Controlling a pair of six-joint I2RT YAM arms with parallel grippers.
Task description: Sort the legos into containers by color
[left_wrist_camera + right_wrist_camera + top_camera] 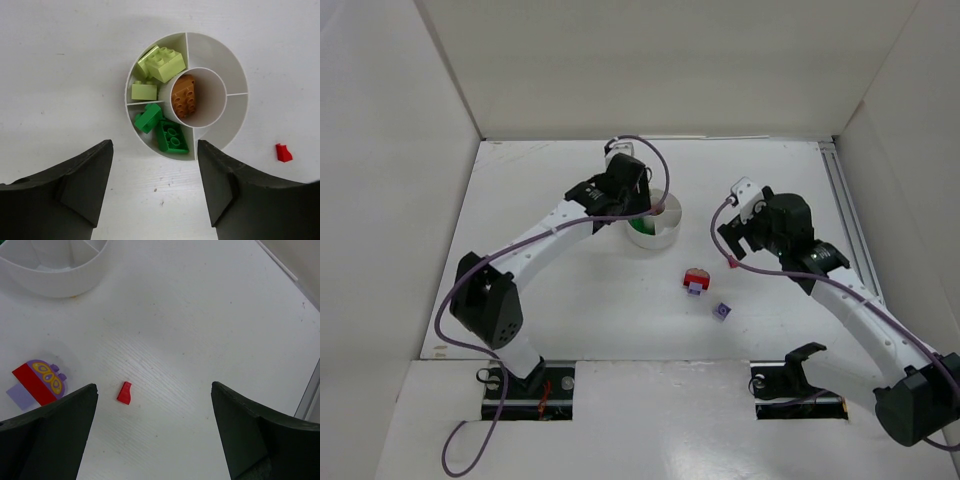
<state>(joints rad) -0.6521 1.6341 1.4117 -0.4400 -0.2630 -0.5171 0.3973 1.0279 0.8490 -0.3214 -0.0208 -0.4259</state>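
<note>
Black, matte, wedge-shaped fingers (85, 185) of the left gripper (155, 160) are seen spread apart with nothing between them; the jaws are released and held above the dish (220, 60). That dish is round, of smooth white plastic, with a circular centre well ringed by thin-walled wedge sections. One orange-brown studded brick (184, 96) is lodged on its side in the centre well. Two lime green bricks, one large (162, 64) and one small (144, 91), are found in the upper-left part of the ring; no divider parts them. Two dark green bricks (171, 137) are lying in the lower-left wedge, one tilted against the other. The right gripper (154, 390) is likewise spread wide and grasping nothing, poised over a small red sloped piece (124, 392) that is resting on the table (210, 315), a white surface with a faint wood-grain texture. To the left of that piece, a red and purple cluster (37, 382) with a rounded top and a yellow printed pattern is noted. A small purple brick (722, 311) is lying apart, nearer the arm bases, in the top view.
</note>
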